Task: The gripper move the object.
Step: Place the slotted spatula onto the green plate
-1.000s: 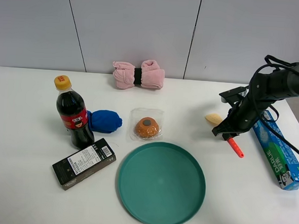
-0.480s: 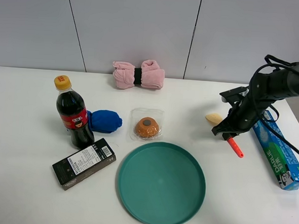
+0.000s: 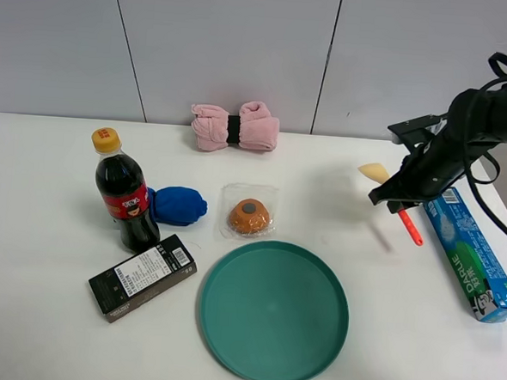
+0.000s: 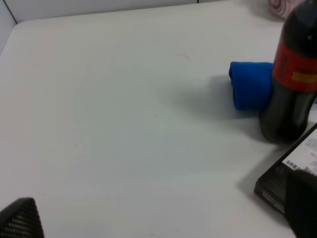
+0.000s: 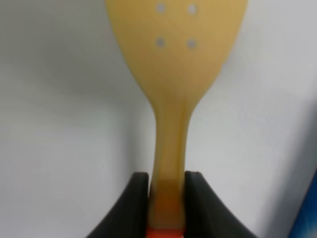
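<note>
So the right claw (image 5: 167, 203) is clamped on the spatula (image 5: 173, 59) right at the neck, where the tan blade meets the orange handle. I'd guess that's so the blade sticks out front and doesn't swing. It's held over the tabletop (image 3: 48, 315) near the right edge, toward the far right corner and just beside the blue box (image 3: 473, 264). A faint shadow underneath makes me think it's off the surface.

Hard to see:
- From above, the claw covers the spatula's middle, so only the blade tip and handle end show.
- In the wrist view the handle is nearly all cut off.
- The left claw (image 4: 161, 220) looks spread apart and empty, but only its tips show.
- The cola bottle (image 4: 292, 89) and black box (image 4: 292, 168) are cropped there.
</note>
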